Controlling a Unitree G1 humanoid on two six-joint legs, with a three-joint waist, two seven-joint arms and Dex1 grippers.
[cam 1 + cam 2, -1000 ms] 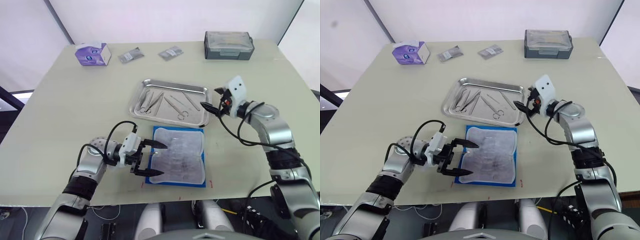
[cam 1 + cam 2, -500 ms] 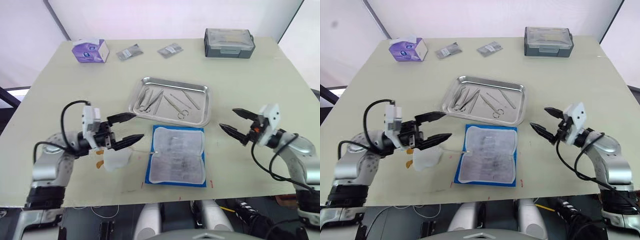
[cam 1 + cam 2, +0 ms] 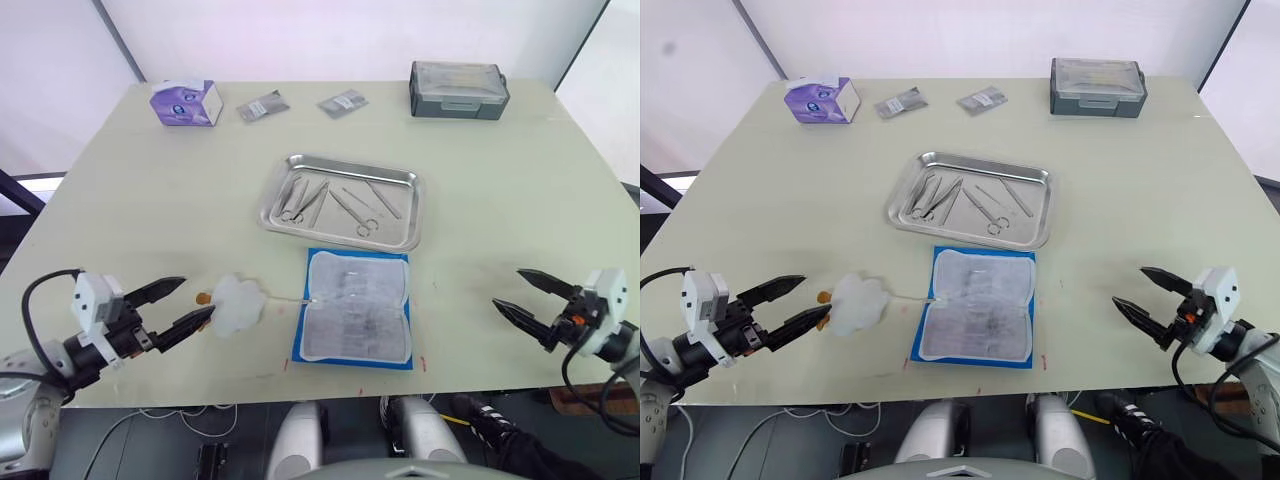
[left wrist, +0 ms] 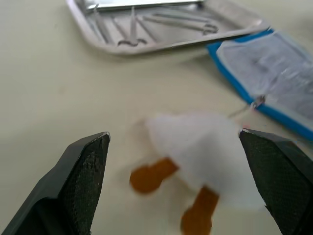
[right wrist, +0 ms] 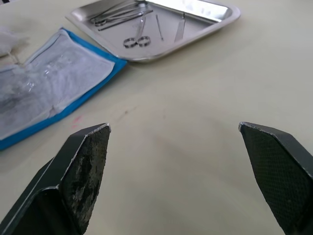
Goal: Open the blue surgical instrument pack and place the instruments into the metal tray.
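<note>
The blue surgical instrument pack (image 3: 355, 308) lies open and emptied, the instruments (image 3: 335, 201) in the metal tray (image 3: 340, 232); both tools, left tool (image 3: 183, 303) and right tool (image 3: 520, 296), gape empty, so nothing seems left.

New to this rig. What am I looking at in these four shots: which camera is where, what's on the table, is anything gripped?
It is a humanoid robot with two arms, each ending in a two-finger gripper. The two wide shots come from its head, looking down at the table; the two close shots come from cameras on its wrists.

On the table: the metal tray holding the instruments, and nearer the robot the blue surgical instrument pack, lying open. A crumpled white wad lies beside the pack. At the far edge sit a purple tissue box, two small packets and a grey lidded box.

The left gripper and right gripper are both open, holding nothing.
</note>
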